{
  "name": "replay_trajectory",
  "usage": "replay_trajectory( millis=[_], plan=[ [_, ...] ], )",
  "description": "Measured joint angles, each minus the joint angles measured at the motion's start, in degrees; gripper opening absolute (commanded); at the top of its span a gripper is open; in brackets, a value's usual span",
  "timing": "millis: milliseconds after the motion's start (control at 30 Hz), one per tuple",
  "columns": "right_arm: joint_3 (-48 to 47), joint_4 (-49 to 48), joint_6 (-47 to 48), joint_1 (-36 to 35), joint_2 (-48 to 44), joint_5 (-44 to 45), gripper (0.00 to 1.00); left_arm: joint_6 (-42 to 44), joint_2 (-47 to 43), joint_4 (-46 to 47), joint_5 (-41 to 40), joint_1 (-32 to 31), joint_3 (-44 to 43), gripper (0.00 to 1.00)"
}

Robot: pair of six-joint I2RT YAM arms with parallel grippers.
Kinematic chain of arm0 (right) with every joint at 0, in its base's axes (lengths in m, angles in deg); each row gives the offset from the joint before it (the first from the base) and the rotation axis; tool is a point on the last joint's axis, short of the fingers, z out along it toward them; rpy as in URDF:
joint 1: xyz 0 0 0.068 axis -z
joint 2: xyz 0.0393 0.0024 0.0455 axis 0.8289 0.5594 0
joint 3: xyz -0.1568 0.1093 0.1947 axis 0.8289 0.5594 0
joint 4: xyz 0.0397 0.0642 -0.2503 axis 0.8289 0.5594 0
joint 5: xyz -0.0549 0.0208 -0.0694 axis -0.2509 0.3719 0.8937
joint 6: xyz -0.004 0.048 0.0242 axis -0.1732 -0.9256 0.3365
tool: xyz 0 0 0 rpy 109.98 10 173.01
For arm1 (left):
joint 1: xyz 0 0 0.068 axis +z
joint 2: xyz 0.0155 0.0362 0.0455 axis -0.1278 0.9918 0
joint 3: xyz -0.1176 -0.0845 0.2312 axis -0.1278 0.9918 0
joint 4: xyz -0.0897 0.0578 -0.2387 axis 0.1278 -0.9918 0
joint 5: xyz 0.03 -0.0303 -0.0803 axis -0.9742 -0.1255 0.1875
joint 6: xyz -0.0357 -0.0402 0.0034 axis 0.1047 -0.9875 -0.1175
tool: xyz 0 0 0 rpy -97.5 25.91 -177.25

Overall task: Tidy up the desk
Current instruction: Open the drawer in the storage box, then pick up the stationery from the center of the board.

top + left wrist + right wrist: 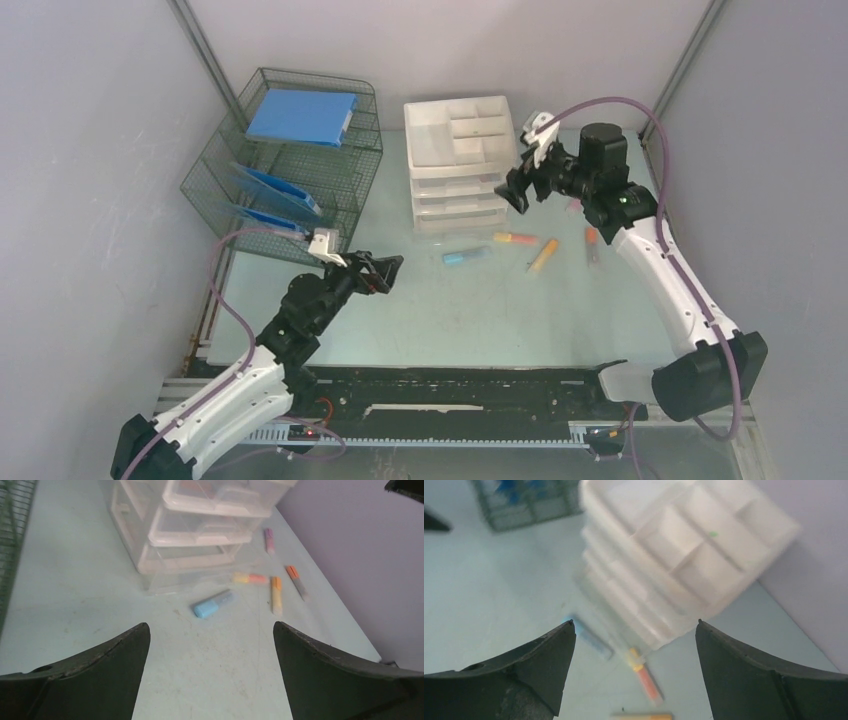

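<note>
The left end effector [385,270] is hovering with its jaws spread wide, holding and touching nothing. The right end effector [520,188] is also gaping empty, beside one white drawer unit [455,150]. The pale green worktop [450,320] is lying beneath both arms. The left wrist view is showing five loose markers, including a blue marker [214,603] and a purple marker [269,540] that the right arm is largely hiding from above. One wire rack [290,170] is standing far left.
</note>
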Motion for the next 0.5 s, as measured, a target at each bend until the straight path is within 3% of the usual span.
replay_trajectory(
  millis=[167,267,500],
  plan=[
    [-0.04,15.65,19.91,-1.16,0.76,-10.69,0.60,-0.59,0.83,1.16,5.95,0.02,1.53,1.00],
    [-0.02,19.76,27.45,-3.54,4.87,-10.29,0.46,-1.25,1.75,2.19,8.09,0.02,2.71,0.99],
    [-0.02,16.39,36.41,-8.87,17.27,0.55,0.36,-1.92,1.20,2.51,9.57,0.02,4.50,1.00]
  ],
)
